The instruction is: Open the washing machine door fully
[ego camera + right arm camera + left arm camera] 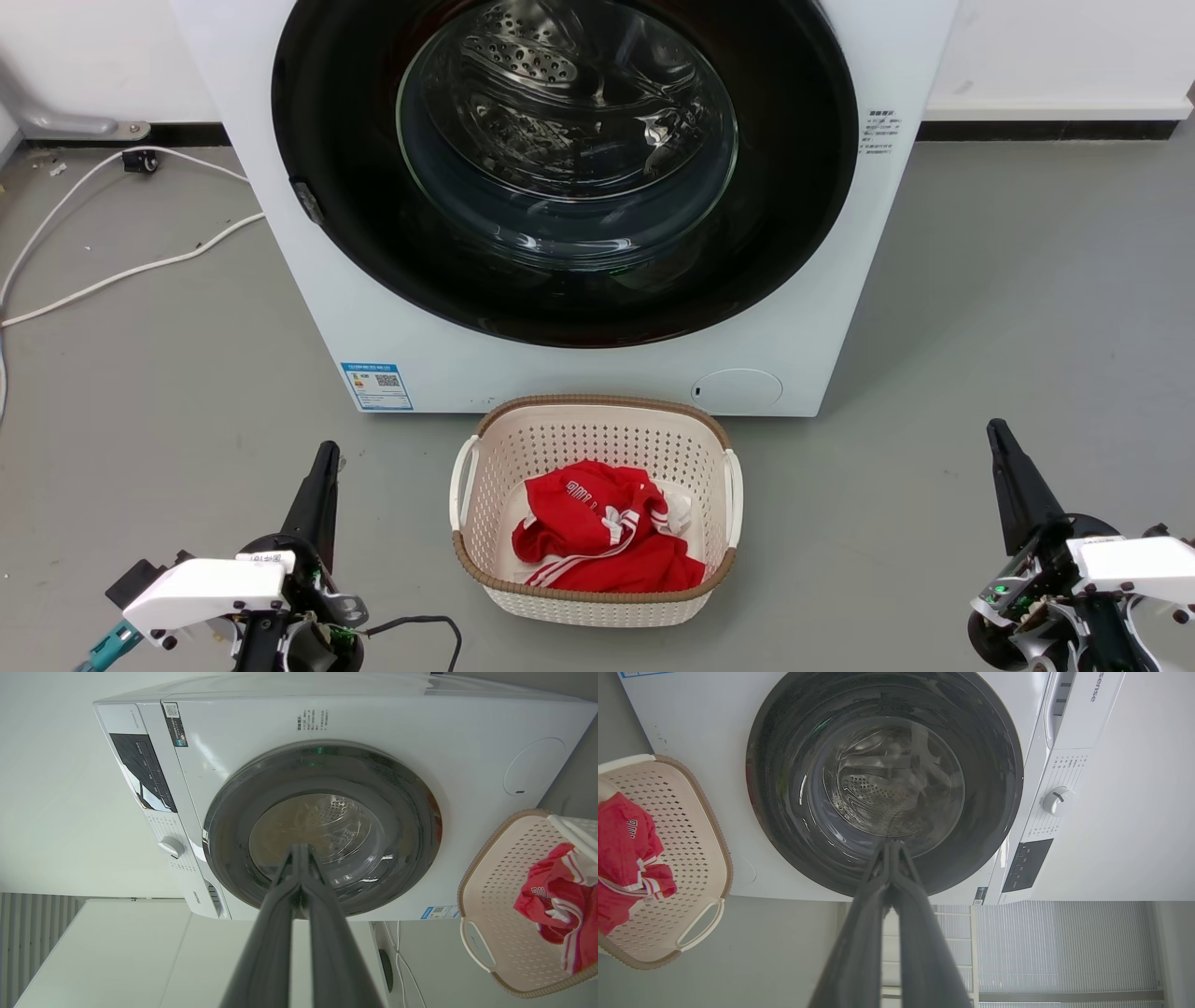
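Left gripper (327,457) at 7 o'clock and right gripper (997,431) at 5 o'clock, both clenched on nothing, well apart from the washing machine (373,317). The washing machine door (567,159) sits shut and flush at 12 o'clock. Risks, judged: fingers slip off the glossy rim. Pulling at the grey fitting (308,201) at the door's 8 o'clock may fail, as I cannot tell whether it is hinge or catch. An arm may clip the laundry basket (602,401) just before the machine.

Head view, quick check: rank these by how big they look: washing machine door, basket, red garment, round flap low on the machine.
Largest to smallest:
1. washing machine door, even cropped at the top
2. basket
3. red garment
4. round flap
The basket lies nearer the camera, but the gaps look clear.
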